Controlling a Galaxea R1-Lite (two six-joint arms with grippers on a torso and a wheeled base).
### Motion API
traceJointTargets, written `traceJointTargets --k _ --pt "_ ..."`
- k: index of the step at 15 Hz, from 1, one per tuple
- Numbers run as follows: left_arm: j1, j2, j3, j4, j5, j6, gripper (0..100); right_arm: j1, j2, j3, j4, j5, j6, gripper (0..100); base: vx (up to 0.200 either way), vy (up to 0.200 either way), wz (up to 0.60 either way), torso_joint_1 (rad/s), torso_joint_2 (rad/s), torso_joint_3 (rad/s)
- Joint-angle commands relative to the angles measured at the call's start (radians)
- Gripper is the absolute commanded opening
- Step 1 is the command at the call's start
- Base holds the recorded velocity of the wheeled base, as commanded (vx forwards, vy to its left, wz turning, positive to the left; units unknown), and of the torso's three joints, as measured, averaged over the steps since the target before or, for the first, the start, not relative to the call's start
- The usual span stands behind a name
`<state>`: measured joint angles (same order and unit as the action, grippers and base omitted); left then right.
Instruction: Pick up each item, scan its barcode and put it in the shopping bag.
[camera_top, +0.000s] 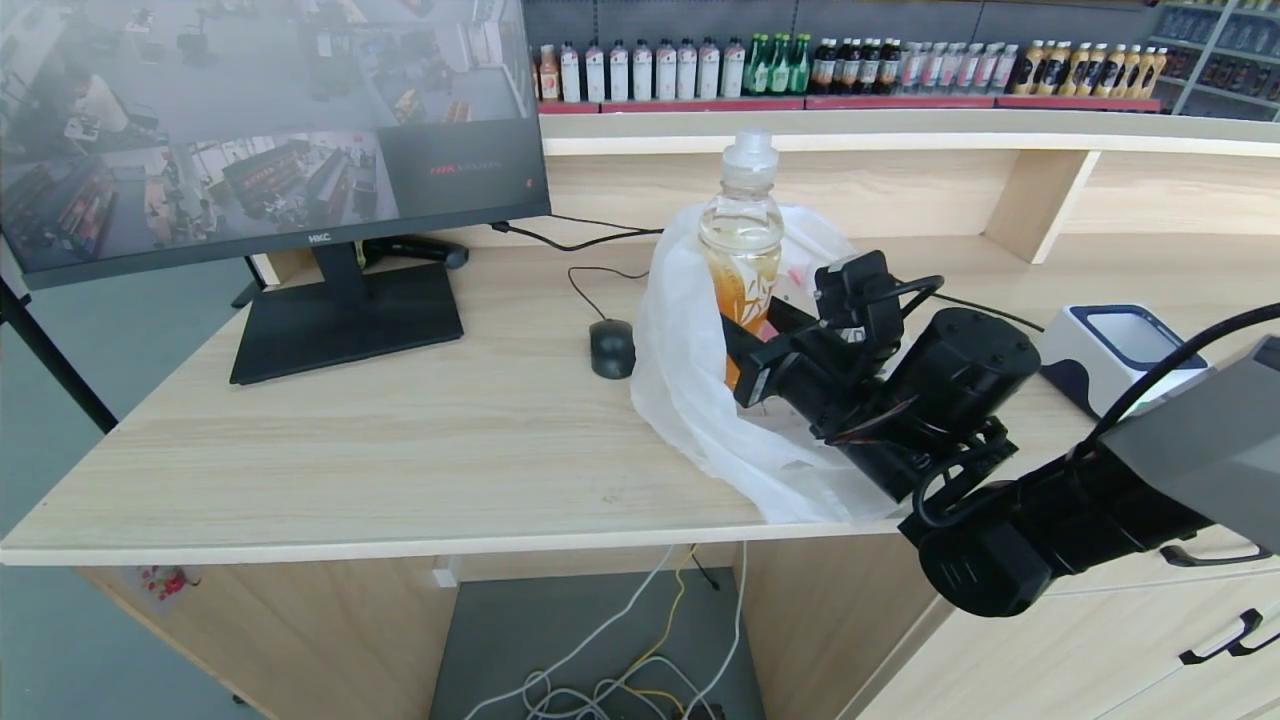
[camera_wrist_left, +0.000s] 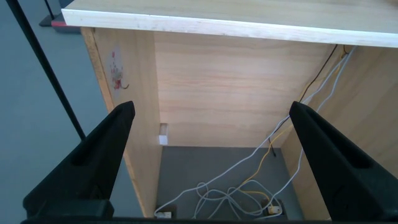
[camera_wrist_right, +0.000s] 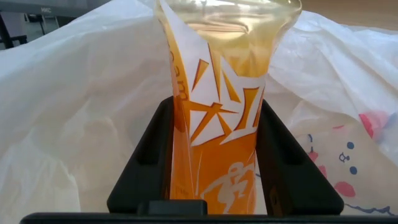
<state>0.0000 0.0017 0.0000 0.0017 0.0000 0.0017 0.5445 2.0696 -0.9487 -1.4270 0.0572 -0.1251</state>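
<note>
Desk (camera_top: 400, 450): bottle (camera_top: 742, 240) is clamped by right gripper (camera_top: 755, 350) at bag (camera_top: 690, 400) mouth; best lowered upright until seated, then released.

The right arm (camera_top: 965, 375) is matte black, built of thick cylindrical housings with black cables (camera_top: 1160, 371) looping alongside. The left pincer (camera_wrist_left: 211, 109) has two broad, black, wedge-shaped fingers (camera_wrist_left: 93, 162).

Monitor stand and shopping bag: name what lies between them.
A black mouse sits on the counter between monitor stand and shopping bag, seen in the head view.
</note>
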Motion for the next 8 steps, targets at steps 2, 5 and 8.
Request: traceJointTargets --k 2,5,8 --pt "0.0 0.0 0.0 0.0 0.0 0.0 100 0.0 0.009 -0.001 0.0 0.0 0.001 0 0.0 0.0 0.0 0.0 0.0 0.0" --pt "0.0 0.0 0.0 0.0 0.0 0.0 100 0.0 0.007 -0.001 0.0 0.001 0.002 0 0.0 0.0 0.0 0.0 0.0 0.0" --pt "0.0 0.0 0.0 0.0 0.0 0.0 100 0.0 0.007 -0.007 0.0 0.001 0.004 0 0.0 0.0 0.0 0.0 0.0 0.0"
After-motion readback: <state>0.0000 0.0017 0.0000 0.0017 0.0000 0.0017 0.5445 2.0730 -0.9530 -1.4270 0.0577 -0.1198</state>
